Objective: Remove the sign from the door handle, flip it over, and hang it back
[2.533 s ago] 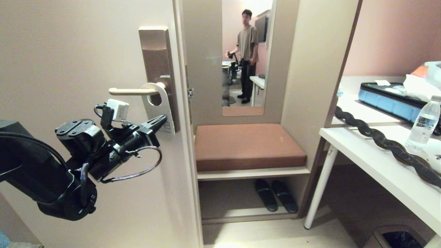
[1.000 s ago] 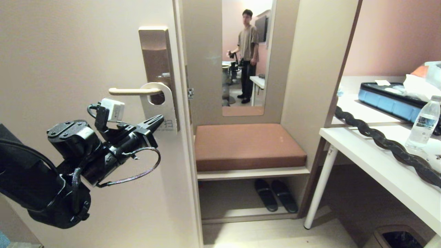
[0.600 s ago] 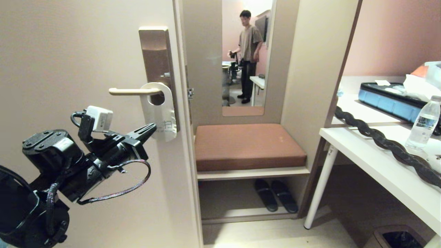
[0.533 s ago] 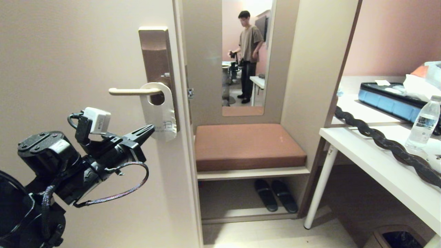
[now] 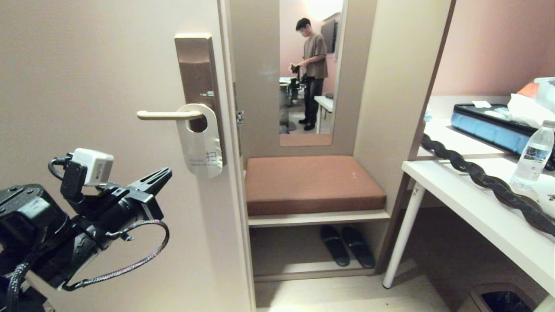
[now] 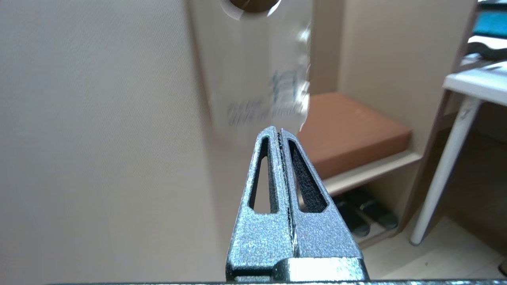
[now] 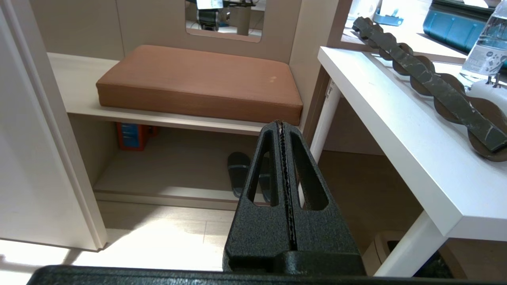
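Observation:
The sign (image 5: 200, 145) hangs by its oval hole on the cream door handle (image 5: 167, 115), white face with grey text toward me; it also shows blurred in the left wrist view (image 6: 257, 87). The handle sits on a tall bronze plate (image 5: 197, 69). My left gripper (image 5: 167, 172) is shut and empty, below and to the left of the sign, clear of it, with its fingertips (image 6: 277, 132) pressed together. My right gripper (image 7: 280, 124) is shut and empty, parked low and pointing at the bench; it is outside the head view.
The door (image 5: 108, 86) fills the left side. To its right stands a brown cushioned bench (image 5: 312, 182) with slippers (image 5: 347, 245) below, a mirror (image 5: 310, 69) showing a person, a white table (image 5: 477, 203) with a bottle (image 5: 532, 156), and a bin (image 5: 503, 299).
My left gripper has drawn back down and to the left, away from the sign. The sign has swung back and hangs straight on the handle. The person in the mirror shifted.

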### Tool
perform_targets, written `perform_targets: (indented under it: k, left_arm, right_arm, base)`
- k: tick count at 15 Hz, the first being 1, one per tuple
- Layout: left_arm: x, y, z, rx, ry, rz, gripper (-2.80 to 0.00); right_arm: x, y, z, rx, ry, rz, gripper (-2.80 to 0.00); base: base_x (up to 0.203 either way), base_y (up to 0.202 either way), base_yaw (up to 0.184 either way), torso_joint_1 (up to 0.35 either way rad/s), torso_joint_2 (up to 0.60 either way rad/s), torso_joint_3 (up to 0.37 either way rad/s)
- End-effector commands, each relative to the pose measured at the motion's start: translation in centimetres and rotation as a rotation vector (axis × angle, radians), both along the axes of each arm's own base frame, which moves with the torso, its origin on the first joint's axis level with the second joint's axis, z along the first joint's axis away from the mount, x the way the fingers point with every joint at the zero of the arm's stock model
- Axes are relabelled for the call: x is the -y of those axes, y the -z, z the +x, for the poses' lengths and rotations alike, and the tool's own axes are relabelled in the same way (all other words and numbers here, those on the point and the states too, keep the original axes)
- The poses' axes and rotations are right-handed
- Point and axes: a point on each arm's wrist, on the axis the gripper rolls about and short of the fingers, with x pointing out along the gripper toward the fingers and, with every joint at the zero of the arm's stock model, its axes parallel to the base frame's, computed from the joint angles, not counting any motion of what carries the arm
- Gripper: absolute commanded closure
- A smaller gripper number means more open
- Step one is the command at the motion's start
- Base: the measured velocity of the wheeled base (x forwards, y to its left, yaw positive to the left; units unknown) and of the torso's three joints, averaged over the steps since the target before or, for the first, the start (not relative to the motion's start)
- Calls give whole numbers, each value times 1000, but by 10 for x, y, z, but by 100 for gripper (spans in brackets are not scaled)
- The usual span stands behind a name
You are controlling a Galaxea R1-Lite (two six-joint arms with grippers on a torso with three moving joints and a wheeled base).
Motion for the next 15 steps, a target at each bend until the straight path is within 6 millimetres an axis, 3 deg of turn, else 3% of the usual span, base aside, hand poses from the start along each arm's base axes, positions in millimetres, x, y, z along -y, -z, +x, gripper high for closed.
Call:
perform_targets:
  k: [1,11,15]
  left_arm:
    - [-5,-6,-24,40,-41,-11,0]
    - [-25,-24,-98,150,-158,26,0]
    - [-34,-27,-141,157,-257,48,0]
  right_arm:
    - [0,0,0,0,-2,-1,0]
    - [0,0,0,0,-1,-1,0]
    - [0,0,0,0,-1,-1,0]
  base:
    - [0,0,0,0,0,0]
    - [0,0,0,0,0,0]
    - [0,0,0,0,0,0]
